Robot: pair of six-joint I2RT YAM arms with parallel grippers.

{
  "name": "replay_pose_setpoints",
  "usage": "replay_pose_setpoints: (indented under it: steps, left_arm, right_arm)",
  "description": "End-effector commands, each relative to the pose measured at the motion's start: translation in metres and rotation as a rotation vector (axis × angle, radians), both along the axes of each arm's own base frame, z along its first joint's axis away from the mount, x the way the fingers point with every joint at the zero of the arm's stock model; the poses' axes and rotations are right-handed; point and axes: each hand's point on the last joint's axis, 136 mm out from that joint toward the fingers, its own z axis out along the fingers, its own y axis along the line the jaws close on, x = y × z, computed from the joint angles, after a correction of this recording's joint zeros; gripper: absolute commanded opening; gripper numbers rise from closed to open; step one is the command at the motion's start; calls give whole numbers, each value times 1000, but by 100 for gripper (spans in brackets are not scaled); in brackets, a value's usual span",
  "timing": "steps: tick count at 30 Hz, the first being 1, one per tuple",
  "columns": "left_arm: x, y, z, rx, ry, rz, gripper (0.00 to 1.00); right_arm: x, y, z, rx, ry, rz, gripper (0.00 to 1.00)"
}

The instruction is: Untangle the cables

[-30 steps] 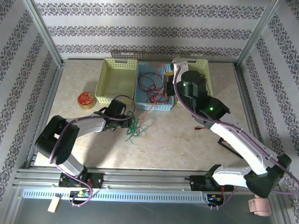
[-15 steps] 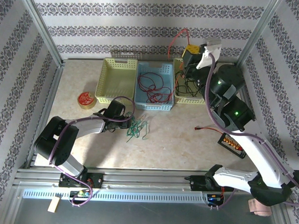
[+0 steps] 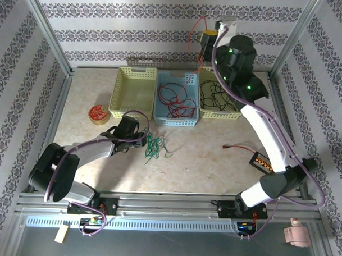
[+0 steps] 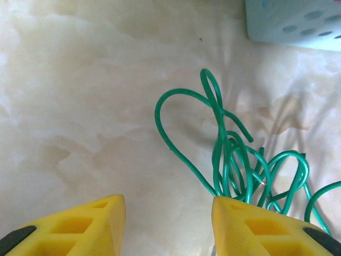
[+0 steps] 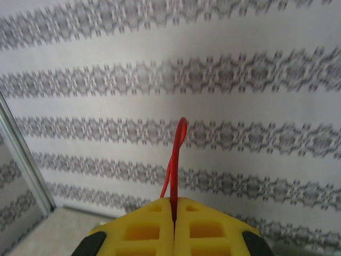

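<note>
right gripper (image 5: 175, 205): risen from blue basket (image 3: 177, 122), clamped on red cable (image 5: 176, 160) looping above its tips | left gripper (image 4: 168, 205): unchanged, jaws apart, green cable (image 4: 229, 160) just ahead-right

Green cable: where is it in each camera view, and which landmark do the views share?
Top external: green cable on the table, near side of the blue basket.
Left wrist: green cable centre to lower right, ahead of the open left pincer.
Shared landmark: blue basket, top right corner in left wrist.
</note>
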Motion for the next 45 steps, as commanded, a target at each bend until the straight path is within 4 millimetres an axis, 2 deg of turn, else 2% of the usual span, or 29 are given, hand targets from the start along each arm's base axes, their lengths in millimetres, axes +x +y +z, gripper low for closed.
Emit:
replay_pose_setpoints:
  steps: [1, 7, 9, 11, 13, 15, 16, 18, 21, 26, 31, 33, 35, 37, 39, 42, 45]
  left_arm:
    - [1, 7, 8, 3, -38, 57, 47]
    - [-2, 19, 15, 15, -71, 116, 48]
    - [-3, 20, 16, 15, -74, 121, 47]
    - [-4, 21, 18, 17, -74, 125, 47]
    - [-5, 22, 19, 17, -74, 125, 48]
    - [-6, 24, 20, 20, -75, 132, 48]
    - [-6, 24, 20, 22, -76, 132, 48]
    - [-6, 25, 22, 26, -76, 133, 48]
    - [-7, 26, 22, 35, -76, 130, 48]
    - [-5, 23, 22, 36, -72, 109, 48]
    - [-4, 17, 20, 30, -66, 75, 48]
    - [-4, 12, 19, 17, -60, 49, 48]
    - [-4, 7, 17, 10, -49, 25, 48]
    - [-5, 6, 14, 12, -36, 15, 48]
    - [-4, 5, 13, 12, -34, 12, 48]
    - [-3, 4, 12, 12, -35, 13, 48]
    - [-2, 3, 13, 6, -32, 12, 48]
  right_arm:
    - [13, 11, -56, -1, 160, 29, 0]
    - [42, 37, -234, -28, 536, 40, 1]
    - [47, 45, -280, -35, 634, 42, 2]
    - [50, 52, -313, -38, 706, 47, 5]
    - [56, 57, -335, -31, 759, 37, 19]
    - [60, 54, -341, -28, 764, -4, 43]
    - [62, 52, -338, -31, 753, -20, 50]
    - [61, 47, -327, -44, 719, -48, 61]
    - [51, 39, -308, -85, 662, -77, 66]
    - [14, 31, -278, -213, 552, -95, 69]
    - [-32, 23, -253, -281, 478, -72, 70]
    - [-56, 33, -257, -265, 503, 34, 69]
    - [-80, 44, -271, -259, 565, 135, 68]
    - [-97, 37, -292, -247, 628, 136, 68]
    - [-101, 18, -299, -208, 633, 82, 66]
    - [-89, -10, -290, -91, 649, 12, 62]
    - [-74, -21, -278, -32, 652, 1, 58]
